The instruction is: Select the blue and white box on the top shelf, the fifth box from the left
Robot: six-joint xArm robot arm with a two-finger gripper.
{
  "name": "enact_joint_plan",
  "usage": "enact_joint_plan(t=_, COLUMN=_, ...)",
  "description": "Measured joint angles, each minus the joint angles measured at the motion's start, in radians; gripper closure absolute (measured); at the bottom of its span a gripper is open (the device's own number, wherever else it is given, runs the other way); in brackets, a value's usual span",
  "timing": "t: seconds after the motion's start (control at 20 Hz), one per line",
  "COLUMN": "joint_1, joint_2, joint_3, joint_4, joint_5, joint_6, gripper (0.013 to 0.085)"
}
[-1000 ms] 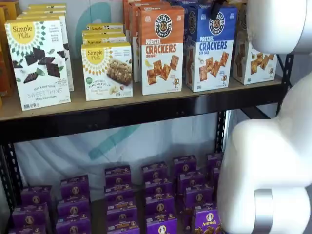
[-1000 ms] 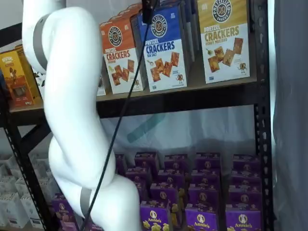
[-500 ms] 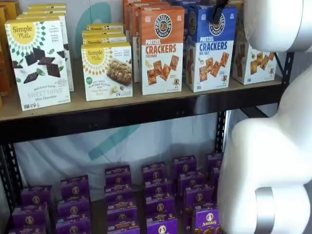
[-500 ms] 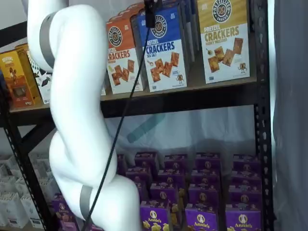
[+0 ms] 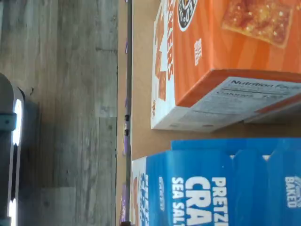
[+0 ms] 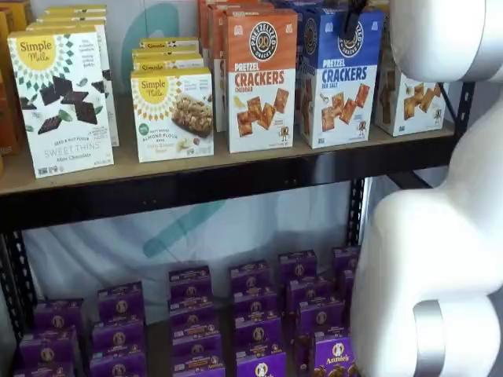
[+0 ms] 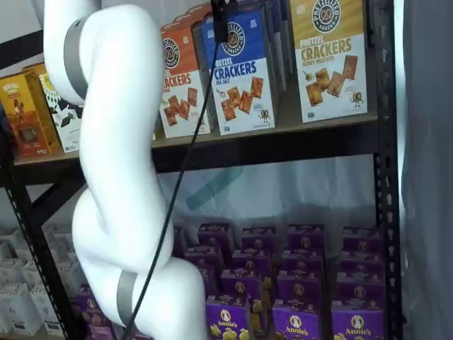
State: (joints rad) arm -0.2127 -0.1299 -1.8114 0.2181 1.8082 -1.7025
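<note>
Since a second ago, we see the white arm shifted rightward in a shelf view, now covering more of the orange-and-white cheddar cracker box; the boxes themselves have not moved.

We find the tall blue and white cardboard box of sea salt pretzel crackers upright at the front edge of the light-tan wooden top shelf, just beside the cheddar box on one side and the yellow-topped cracker box on the other.

Only the wrist view shows the blue box's top from above, with the cheddar box apart from it across a strip of bare shelf board and grey wood floor beyond the edge. Only the shelf views show the purple boxes on the lower level.

We see the gripper as black fingers hanging in front of the blue box's upper face, a cable beside them. We cannot tell how far apart they stand, nor whether they touch the box.
</note>
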Motion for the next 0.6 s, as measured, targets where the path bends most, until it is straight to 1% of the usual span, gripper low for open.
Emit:
enact_joint_plan(t=0.35, joint_1=0.004, joint_2=0.009, joint_3=-0.013, joint_4=-0.014, joint_5=0.011, joint_6=0.0, gripper=0.013)
enact_joint_plan(t=0.45, joint_1=0.005, joint_2=0.012, joint_3=-0.014, joint_4=-0.016, joint_5=0.014, joint_6=-0.001, gripper=0.021)
enact_joint_plan(t=0.5, joint_1=0.005, joint_2=0.012, joint_3=-0.014, joint_4=-0.017, joint_5=0.015, joint_6=-0.001, gripper=0.021)
enact_joint_plan(t=0.6, joint_1=0.005, joint_2=0.012, joint_3=-0.011, joint_4=-0.017, joint_5=0.012, joint_6=-0.001, gripper=0.029)
